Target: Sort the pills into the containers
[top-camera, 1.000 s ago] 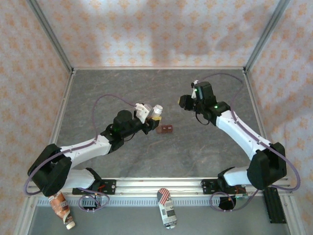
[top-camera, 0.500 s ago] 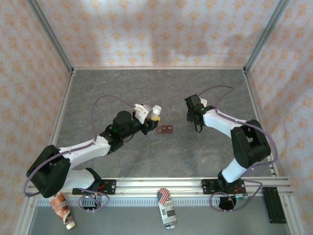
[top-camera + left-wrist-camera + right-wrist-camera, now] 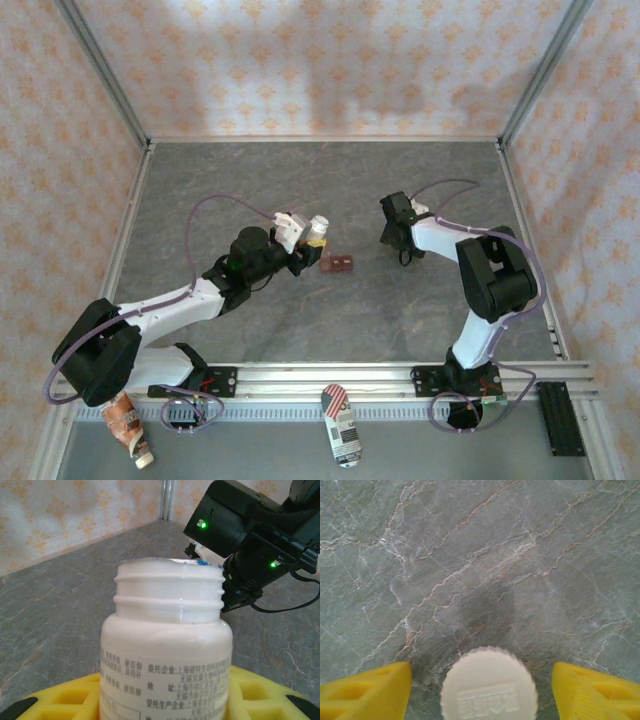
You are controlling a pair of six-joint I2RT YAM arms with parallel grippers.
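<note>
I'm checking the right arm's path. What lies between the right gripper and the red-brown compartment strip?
The top view shows bare grey table between the right gripper and the compartment strip; nothing lies on that stretch.

The bottle [image 3: 166,645] is white with black print. Beside it, the containers [image 3: 339,264] are dark red-brown. Under it, the table [image 3: 300,180] is grey marble veined white and rust. Behind it, the walls [image 3: 300,60] are peach with orange florets. The cap [image 3: 489,690] is white and the fingers [image 3: 365,690] yellow.

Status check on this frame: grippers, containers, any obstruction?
Left gripper shut on uncapped white bottle. Right gripper open, cap on table between its fingers. Containers near bottle, unobstructed.
</note>
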